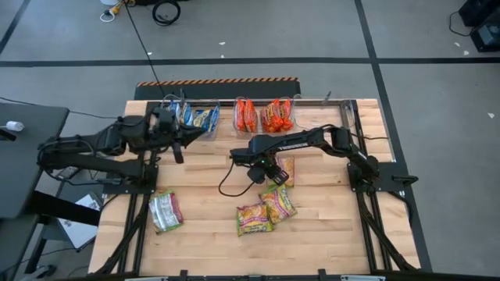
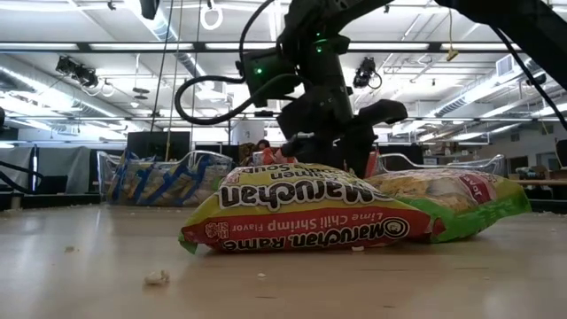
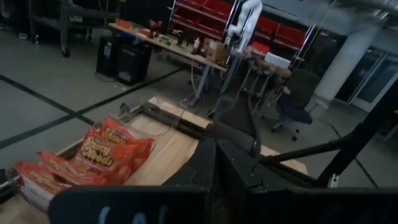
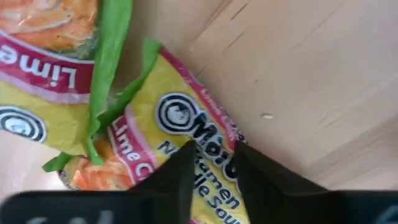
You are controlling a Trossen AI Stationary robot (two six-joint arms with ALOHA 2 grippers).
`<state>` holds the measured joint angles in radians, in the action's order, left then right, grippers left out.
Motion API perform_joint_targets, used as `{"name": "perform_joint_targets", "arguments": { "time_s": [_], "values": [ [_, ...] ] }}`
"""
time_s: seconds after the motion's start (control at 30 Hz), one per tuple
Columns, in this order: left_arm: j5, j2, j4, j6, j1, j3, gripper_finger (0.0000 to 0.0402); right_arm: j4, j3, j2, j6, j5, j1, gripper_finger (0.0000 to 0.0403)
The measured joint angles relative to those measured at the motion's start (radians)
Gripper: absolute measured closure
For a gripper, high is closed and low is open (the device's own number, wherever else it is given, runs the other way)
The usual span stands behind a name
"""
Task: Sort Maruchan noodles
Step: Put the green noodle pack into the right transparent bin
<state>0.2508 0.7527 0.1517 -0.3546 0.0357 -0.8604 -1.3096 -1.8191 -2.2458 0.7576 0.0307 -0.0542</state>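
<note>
Three yellow-green Maruchan packets lie flat mid-table [image 1: 255, 218], [image 1: 280, 201], [image 1: 286, 167], and a fourth rests near the left edge [image 1: 166, 211]. Blue packets [image 1: 200, 117] and orange ones [image 1: 247, 115], [image 1: 277, 115] stand in clear bins at the far edge. My right gripper [image 1: 269, 170] hangs over the far yellow-green packet [image 4: 186, 124], fingers pointing down with a narrow gap [image 4: 214, 152]; a neighbouring packet [image 4: 43, 74] lies beside it. My left gripper [image 1: 180, 140] waits by the blue bin, shut and holding nothing [image 3: 216, 162]. My right gripper stands from above over the printed face of the yellow-green packet [image 4: 205, 134], which lies flat on the table. The packet shows through the gap between the fingers [image 4: 180, 177]. Whether the tips touch it I cannot tell.
In the low view the nearest packet [image 2: 301, 217] lies in front, another [image 2: 452, 199] behind it, with the blue bin [image 2: 159, 177] farther back. Bare wood [image 1: 211, 179] spreads between the arms. Black frame rails run along both table sides [image 1: 363, 203].
</note>
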Motion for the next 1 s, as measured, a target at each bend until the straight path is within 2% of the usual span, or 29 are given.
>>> {"name": "perform_joint_targets", "arguments": {
  "time_s": [0.13, 0.2, 0.4, 0.63, 0.83, 1.0],
  "values": [
    [-0.001, 0.013, 0.0, 0.0, 0.0, 0.0, 0.0382, -0.008, 0.0, 0.005, 0.005, -0.011, 0.011, 0.0365],
    [0.0, 0.012, 0.004, 0.0, 0.0, 0.0, 0.0382, -0.017, 0.0, 0.015, 0.003, -0.019, 0.019, 0.0391],
    [0.0, -0.027, 0.021, 0.026, 0.0, 0.0, 0.0382, -0.075, 0.002, 0.134, -0.067, -0.118, 0.071, 0.0397],
    [0.0, -0.069, 0.032, 0.057, 0.0, 0.0, 0.0382, -0.154, 0.024, 0.426, -0.115, -0.324, 0.097, 0.04],
    [-0.013, -0.041, -0.034, 0.02, -0.001, 0.0, 0.0382, -0.132, 0.184, 0.71, -0.006, -0.431, -0.05, 0.04],
    [-0.028, 0.041, -0.201, 0.02, -0.001, 0.0, 0.0382, 0.126, 0.437, 0.896, 0.301, -0.437, -0.259, 0.0401]
  ]
}}
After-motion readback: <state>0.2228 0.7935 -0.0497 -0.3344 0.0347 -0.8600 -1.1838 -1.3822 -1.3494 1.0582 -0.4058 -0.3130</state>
